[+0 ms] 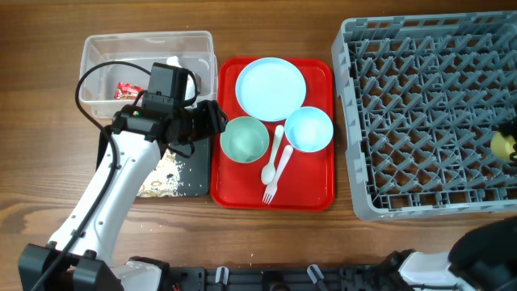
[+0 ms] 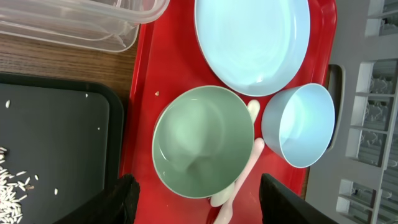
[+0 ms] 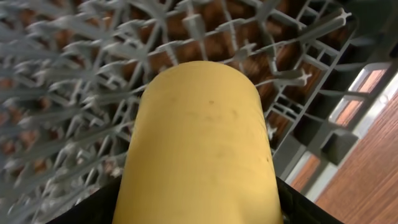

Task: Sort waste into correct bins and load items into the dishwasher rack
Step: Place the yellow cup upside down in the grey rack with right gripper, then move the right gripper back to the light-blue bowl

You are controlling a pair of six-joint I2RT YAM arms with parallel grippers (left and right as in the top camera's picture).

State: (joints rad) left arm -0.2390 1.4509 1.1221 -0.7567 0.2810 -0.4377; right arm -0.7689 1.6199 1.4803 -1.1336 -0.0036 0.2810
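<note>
My left gripper (image 2: 202, 205) is open just above the red serving tray, its fingers above and to the left of the pale green bowl (image 2: 202, 140); in the overhead view it (image 1: 216, 118) is at the tray's left edge. The light blue plate (image 1: 271, 87), light blue bowl (image 1: 308, 129), white spoon (image 1: 273, 158) and fork (image 1: 279, 174) lie on the tray. My right gripper (image 3: 196, 211) is shut on the yellow cup (image 3: 199, 137) over the grey rack (image 1: 428, 113). The red wrapper (image 1: 128, 90) and white tissue (image 1: 173, 62) lie in the clear tub (image 1: 101, 48). Food scraps (image 1: 161, 178) lie on the black tray (image 1: 194, 170).
The red serving tray (image 1: 319, 190) sits between the bins and the rack. The left arm reaches over the black tray and the tub. The rack takes up the right side, up to the table's edge. Bare wood shows at the front left.
</note>
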